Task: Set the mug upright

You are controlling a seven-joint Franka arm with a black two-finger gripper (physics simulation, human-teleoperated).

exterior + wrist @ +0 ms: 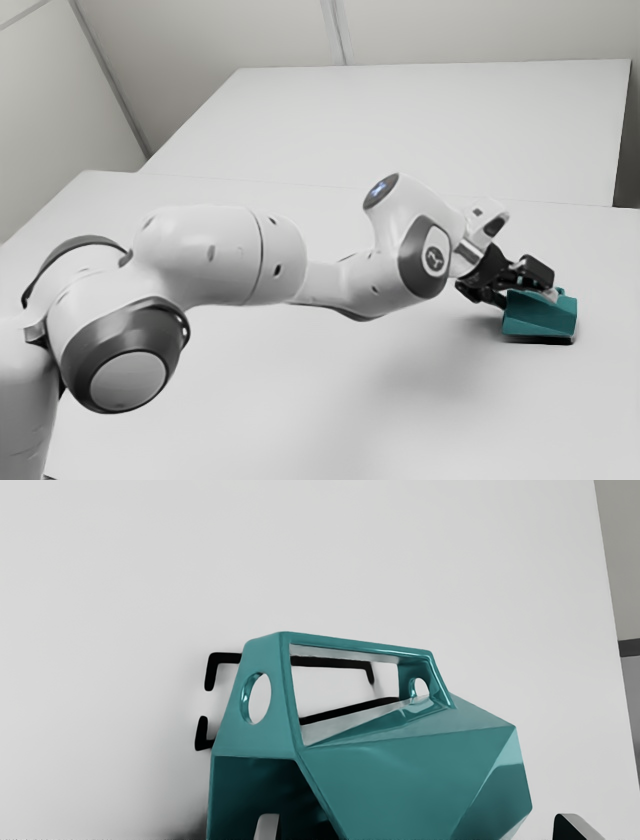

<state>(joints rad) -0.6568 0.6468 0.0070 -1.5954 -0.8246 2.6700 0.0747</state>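
Exterior view shows a logo [434, 251], the tool [527, 293] released at the tipped mug [540, 315].

In the exterior view, broad and bare toward the front, a smooth matte white worktop [300, 420]. Beyond its far edge, a flat white four-sided surface [420, 120]. Behind, a plain pale grey rear wall [200, 30], split by a narrow upright grey seam [338, 35]; at the exterior view's left, a pale grey side wall [50, 100]. Lit softly, with blurred grey shadows. In the wrist view, past the worktop's straight edge, a dark grey band [629, 648].
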